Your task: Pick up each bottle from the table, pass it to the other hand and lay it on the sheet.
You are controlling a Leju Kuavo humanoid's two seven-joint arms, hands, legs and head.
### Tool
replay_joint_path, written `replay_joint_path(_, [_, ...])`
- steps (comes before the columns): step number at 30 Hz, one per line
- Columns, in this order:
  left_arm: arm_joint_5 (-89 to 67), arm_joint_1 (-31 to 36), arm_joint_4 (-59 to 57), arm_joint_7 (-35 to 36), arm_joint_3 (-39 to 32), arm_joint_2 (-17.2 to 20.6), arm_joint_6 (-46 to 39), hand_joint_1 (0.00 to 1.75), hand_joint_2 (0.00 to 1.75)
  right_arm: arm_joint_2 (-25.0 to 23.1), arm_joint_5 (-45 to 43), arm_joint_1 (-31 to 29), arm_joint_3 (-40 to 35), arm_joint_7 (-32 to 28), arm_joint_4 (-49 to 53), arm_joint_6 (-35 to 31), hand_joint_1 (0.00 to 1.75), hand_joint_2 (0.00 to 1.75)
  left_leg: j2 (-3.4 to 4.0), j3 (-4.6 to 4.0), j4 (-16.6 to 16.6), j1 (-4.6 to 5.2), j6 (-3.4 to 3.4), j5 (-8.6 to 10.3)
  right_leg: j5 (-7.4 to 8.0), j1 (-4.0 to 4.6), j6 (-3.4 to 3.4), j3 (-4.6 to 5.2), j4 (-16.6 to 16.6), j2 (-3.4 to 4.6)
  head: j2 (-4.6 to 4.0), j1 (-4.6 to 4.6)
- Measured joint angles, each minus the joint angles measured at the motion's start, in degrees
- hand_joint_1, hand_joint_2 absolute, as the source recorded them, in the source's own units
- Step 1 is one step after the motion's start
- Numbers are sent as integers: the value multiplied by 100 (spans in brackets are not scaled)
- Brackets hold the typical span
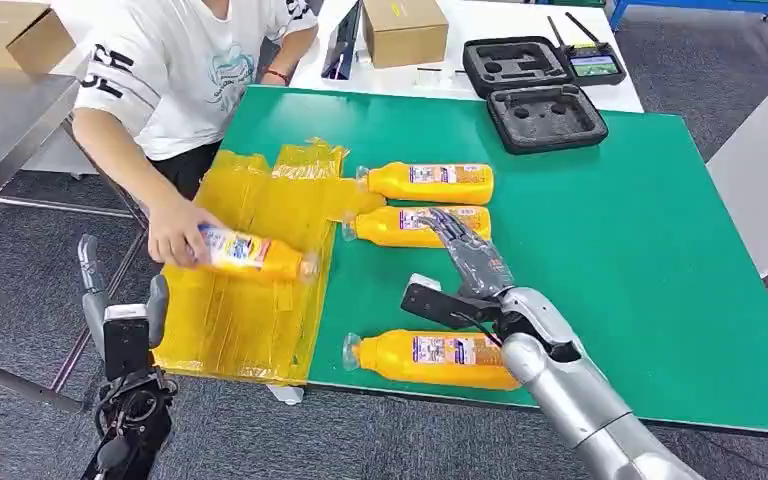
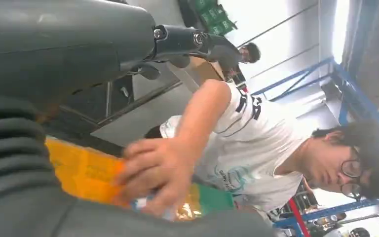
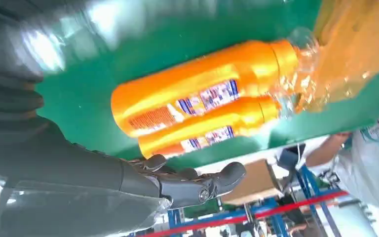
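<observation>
Right robot hand (image 1: 465, 255) stretched out over the middle bottle (image 1: 415, 226), fingers extended and apart, nothing held; well above the bottle, not touching it. Left robot hand (image 1: 120, 310) raised off the bench's near-left corner, fingers upright and spread, empty, apparently waiting for the handover. Judged as before a pick: reach not yet made, grasp not yet closed. Next move prob. called for lowering fingers round the middle bottle's body, closing w/o nudging the far bottle (image 1: 430, 182) lying just beside it, then lifting and carrying across to the left robot hand. Near bottle (image 1: 435, 358) lay at the front edge of the green bench (image 1: 660, 250), close by the right forearm. On the yellow sheet (image 1: 250, 290), a person's hand (image 1: 175, 232) gripped a fourth bottle (image 1: 255, 254). Beyond, black foam case (image 1: 545, 117) and cardboard box (image 1: 405, 30).
</observation>
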State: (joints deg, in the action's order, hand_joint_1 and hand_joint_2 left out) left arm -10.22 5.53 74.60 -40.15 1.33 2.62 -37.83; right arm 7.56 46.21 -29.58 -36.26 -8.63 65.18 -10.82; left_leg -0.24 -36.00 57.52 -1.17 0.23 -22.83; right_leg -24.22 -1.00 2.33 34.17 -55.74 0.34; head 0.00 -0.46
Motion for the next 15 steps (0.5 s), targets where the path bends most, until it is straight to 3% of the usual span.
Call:
replay_joint_path(6, [174, -149, 22, 0, -7, -22, 0, 0, 175, -48, -396, 60, 107, -66, 125, 495, 0, 175, 0, 0, 0, -1, -1, 0, 0, 1, 0, 0, 0, -1, 0, 0])
replay_joint_path(15, [455, -230, 66, 0, -79, -31, 28, 0, 175, 206, -1225, -91, 112, -101, 396, 1786, 0, 175, -1, -1, 1, 1, 0, 0, 0, -1, 0, 1, 1, -2, 0, 2])
